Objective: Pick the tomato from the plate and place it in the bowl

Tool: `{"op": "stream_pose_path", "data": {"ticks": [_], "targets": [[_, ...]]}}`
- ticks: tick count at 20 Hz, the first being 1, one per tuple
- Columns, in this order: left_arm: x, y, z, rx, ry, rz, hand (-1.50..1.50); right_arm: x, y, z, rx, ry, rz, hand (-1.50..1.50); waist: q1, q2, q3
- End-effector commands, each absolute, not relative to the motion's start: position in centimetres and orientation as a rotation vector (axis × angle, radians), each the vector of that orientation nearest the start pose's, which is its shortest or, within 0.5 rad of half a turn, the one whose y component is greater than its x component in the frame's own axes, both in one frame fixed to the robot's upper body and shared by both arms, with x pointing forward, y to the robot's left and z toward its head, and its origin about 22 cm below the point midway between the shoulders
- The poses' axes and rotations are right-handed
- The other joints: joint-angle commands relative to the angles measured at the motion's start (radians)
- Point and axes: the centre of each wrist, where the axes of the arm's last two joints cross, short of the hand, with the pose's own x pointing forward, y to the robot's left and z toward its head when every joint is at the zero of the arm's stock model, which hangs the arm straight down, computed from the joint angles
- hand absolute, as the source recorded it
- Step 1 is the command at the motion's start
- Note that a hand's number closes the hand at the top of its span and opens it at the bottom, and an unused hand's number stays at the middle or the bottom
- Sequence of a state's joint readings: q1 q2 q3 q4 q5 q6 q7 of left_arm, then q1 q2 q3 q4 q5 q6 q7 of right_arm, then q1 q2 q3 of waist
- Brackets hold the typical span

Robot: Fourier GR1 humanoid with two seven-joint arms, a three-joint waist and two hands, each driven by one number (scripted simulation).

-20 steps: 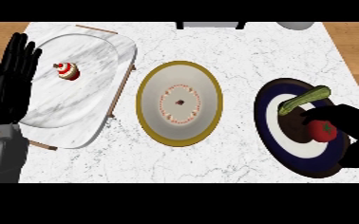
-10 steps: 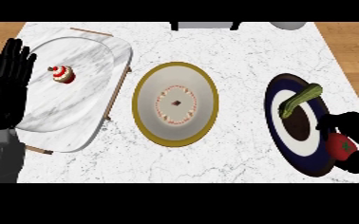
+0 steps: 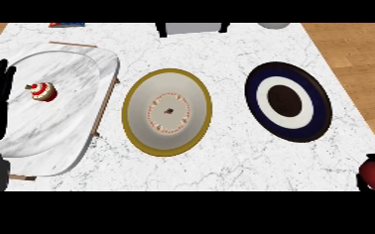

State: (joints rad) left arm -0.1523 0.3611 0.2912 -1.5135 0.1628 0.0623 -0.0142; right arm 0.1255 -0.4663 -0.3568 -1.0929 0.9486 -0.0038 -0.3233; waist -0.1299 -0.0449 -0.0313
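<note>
Tray [image 3: 88,144] left, bowl [image 3: 167,112] centre, plate [image 3: 288,101] right

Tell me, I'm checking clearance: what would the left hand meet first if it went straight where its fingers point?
Probably nothing: the left hand points beside the tray toward bare counter; depth is unclear.

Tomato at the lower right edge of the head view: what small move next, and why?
Probably swing the right hand left and up toward the bowl. The tomato shows against that hand, off the plate, and the bowl lies beyond the plate.
</note>
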Motion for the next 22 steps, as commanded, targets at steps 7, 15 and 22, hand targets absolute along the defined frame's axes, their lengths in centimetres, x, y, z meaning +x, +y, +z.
{"op": "stream_pose_path", "data": {"ticks": [7,15,22], "targets": [[26.5,36.7,8.2,0.372,-1.743,0.117,0.0,7.9,-41.8,-1.1,-1.257,-0.842,0.684,1.5,-0.002,0.02,0.016],[27.0,35.3,8.5,0.336,-1.753,0.076,0.0,7.7,-33.7,8.6,-1.289,-1.232,0.617,1.5,0.036,0.027,0.019],[27.7,34.8,8.7,0.283,-1.777,0.061,0.0,5.7,-26.4,15.8,-1.145,-1.435,0.449,1.5,0.093,0.041,0.022]]}}
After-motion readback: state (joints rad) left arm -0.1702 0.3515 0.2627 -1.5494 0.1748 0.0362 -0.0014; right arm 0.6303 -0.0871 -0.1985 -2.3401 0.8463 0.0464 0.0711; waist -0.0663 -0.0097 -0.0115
